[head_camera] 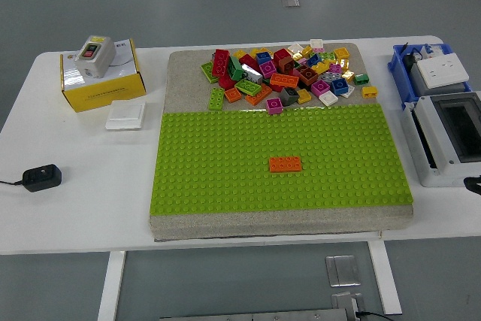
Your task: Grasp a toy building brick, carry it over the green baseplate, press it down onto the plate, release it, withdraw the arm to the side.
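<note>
Head view gives me the white table (90, 216) from its near edge upward. Nearest to me lies the grey slab (278, 223) that carries the green baseplate (225, 171); a bare grey strip of it shows along the plate's front. One orange brick (285, 164) sits flat on the plate, a little right of its middle and toward the front, lined up with the stud rows, apart from every other brick. At the right edge of the picture, level with the plate's front, I see only a small dark sliver (474, 183) beside the grey-and-white box (447, 140); I cannot tell what it is, so I cannot report whether the right hand is released, clenched or grasping. I see nothing of the left hand.

Off to the left, a black power adapter (40, 177) lies on the table with its cord running out of the frame. Further back on that side sits a white square plate (125, 115), and behind it a yellow carton (101, 80) with a small grey switch unit (94, 56) on top. Beyond the baseplate, on the far part of the slab, is the loose pile of bricks (289, 73) in many colours. At the far right stands a blue tray (421, 69) holding a white socket piece.
</note>
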